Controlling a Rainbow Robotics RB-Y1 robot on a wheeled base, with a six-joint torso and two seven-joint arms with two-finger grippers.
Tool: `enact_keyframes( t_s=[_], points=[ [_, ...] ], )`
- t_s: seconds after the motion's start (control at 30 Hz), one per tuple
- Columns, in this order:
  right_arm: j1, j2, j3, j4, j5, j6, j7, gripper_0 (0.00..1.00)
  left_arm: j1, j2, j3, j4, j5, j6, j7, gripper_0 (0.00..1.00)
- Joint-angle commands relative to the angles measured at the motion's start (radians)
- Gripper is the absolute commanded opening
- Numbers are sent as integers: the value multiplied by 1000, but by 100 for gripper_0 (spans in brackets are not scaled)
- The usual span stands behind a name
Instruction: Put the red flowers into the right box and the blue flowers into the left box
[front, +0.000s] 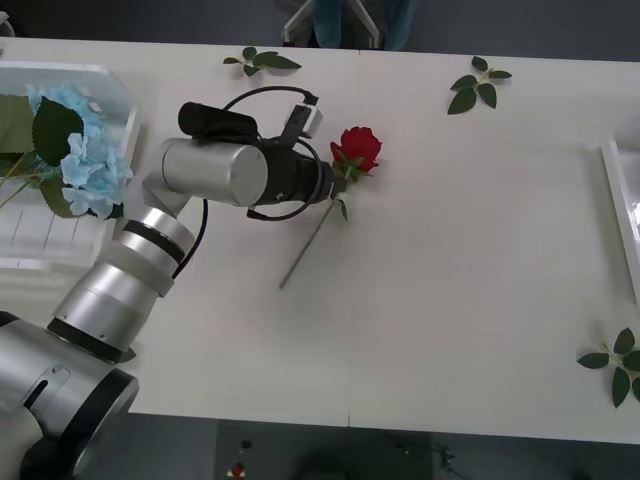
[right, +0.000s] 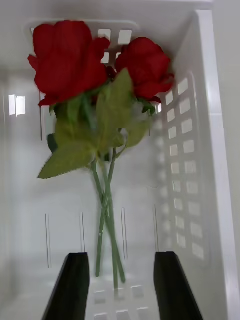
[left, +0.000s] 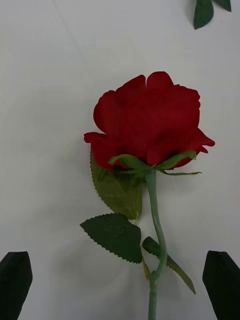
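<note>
Left wrist view has the left gripper (left: 120, 282) wide open, holding nothing, straddling the stem of one red rose (left: 150, 122) lying mid-table. Looks like the pickup step; next it should drop and pinch the stem. Right gripper (right: 120, 280) hangs open and empty over three roses (right: 100, 65) in the right box (right: 210, 150). Blue hydrangeas (front: 85, 150) sit in the left box (front: 110, 85); can't count them.

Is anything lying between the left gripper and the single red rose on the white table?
Nothing visible. The left gripper is open, its black fingers on either side of the green stem of the deep-red artificial rose, with bare white table around it.
</note>
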Motion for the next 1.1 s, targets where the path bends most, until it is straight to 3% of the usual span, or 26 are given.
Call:
enact_keyframes(
  t_s=[0.03, 0.5, 0.77, 1.0, 1.1],
  points=[
    [-15, -2, -11, 9, -10, -13, -38, 100, -69, -10, -72, -15, -80, 0, 108, 100],
    [-17, 20, -17, -75, -97, -15, -29, 100, -98, -19, -221, -15, -183, 50, 225, 100],
    [-9, 176, -145, -181, -129, 13, 8, 100, -92, -21, -224, 20, -197, 109, 222, 100],
    [-11, 308, -277, -228, -134, 136, 181, 100, -91, -22, -235, 63, -195, 89, 225, 93],
    [-11, 357, -352, -235, -143, 231, 273, 100, -91, -21, -245, 74, -197, 89, 225, 71]
  ],
)
